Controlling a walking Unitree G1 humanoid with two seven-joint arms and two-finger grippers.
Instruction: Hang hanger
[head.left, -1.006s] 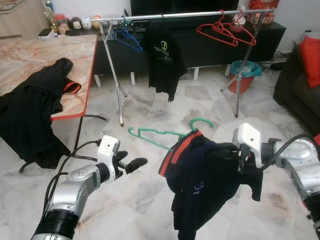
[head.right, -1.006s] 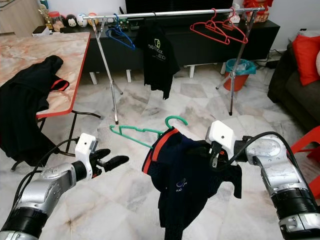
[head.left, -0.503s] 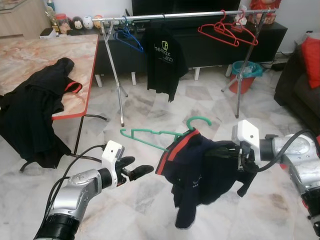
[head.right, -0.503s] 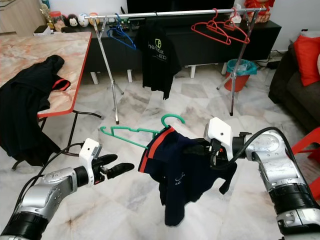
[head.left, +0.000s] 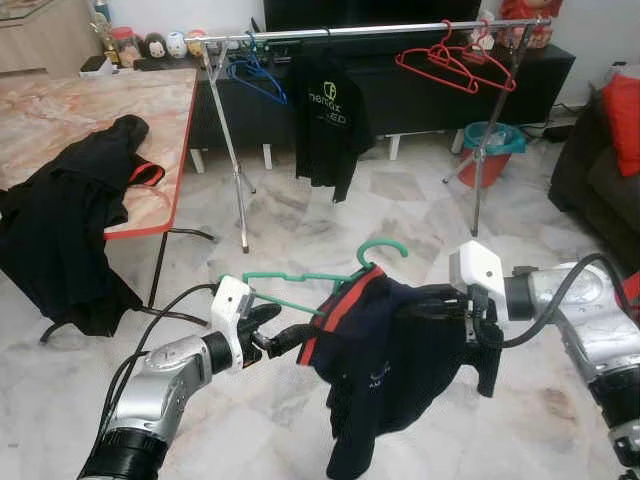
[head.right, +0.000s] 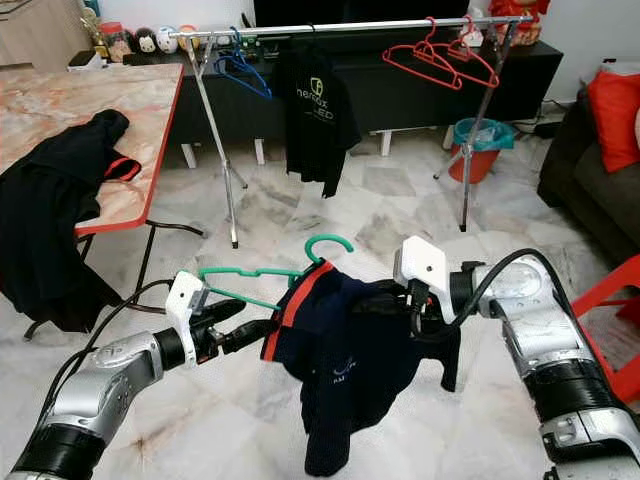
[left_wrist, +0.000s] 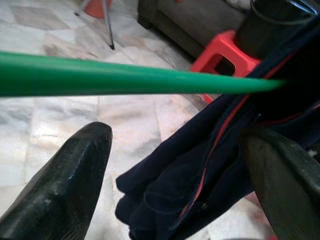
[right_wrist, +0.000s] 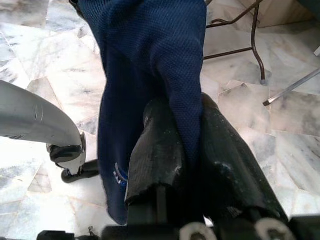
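Above floor | green hanger (head.left: 300, 280) half-dressed | navy shirt (head.left: 395, 360) bunched, red-trimmed

Open rail (head.left: 390, 30) between black shirt (head.left: 327, 125) and red hangers (head.left: 455, 62); table (head.left: 150, 150) crowds the left

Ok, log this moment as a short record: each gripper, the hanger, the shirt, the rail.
left gripper: open, at the bare arm of the green hanger
right gripper: shut on the navy shirt
navy shirt: draped on the green hanger, held above the floor
clothes rail: ahead, carrying a black shirt and red hangers
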